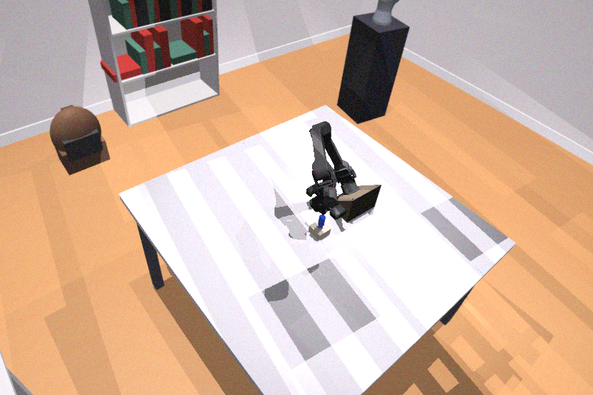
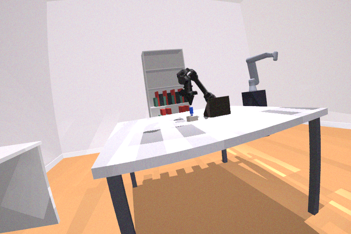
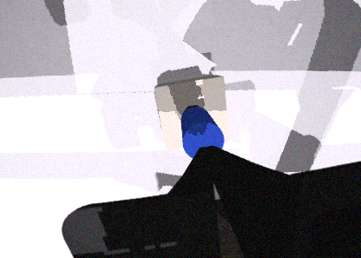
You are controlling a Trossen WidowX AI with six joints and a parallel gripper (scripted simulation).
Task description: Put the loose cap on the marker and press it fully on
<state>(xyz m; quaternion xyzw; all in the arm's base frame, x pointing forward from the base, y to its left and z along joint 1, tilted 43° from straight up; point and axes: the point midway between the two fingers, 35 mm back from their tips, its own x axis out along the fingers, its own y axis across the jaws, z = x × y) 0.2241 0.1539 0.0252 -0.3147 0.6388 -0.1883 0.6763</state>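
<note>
The blue cap [image 1: 321, 220] [image 2: 191, 110] [image 3: 203, 138] sits upright on top of the marker, which stands in the beige holder block [image 1: 316, 232] [image 2: 192, 118] [image 3: 215, 95]. In the exterior view a short piece of the marker [image 2: 191, 115] shows between cap and block. Whether the cap is fully down I cannot tell. My gripper [image 1: 323, 212] [image 2: 190, 104] [image 3: 206, 154] is shut and empty, with its fingertips together just above the cap. In the wrist view the fingertips overlap the near edge of the cap's top; contact is not clear.
A dark box-like wedge [image 1: 362, 202] [image 2: 219, 106] stands on the table [image 1: 407, 256] [image 2: 226, 134] beside the arm's base, to the right of the holder block. A bookshelf and a grey arm on a black pedestal stand beyond the table.
</note>
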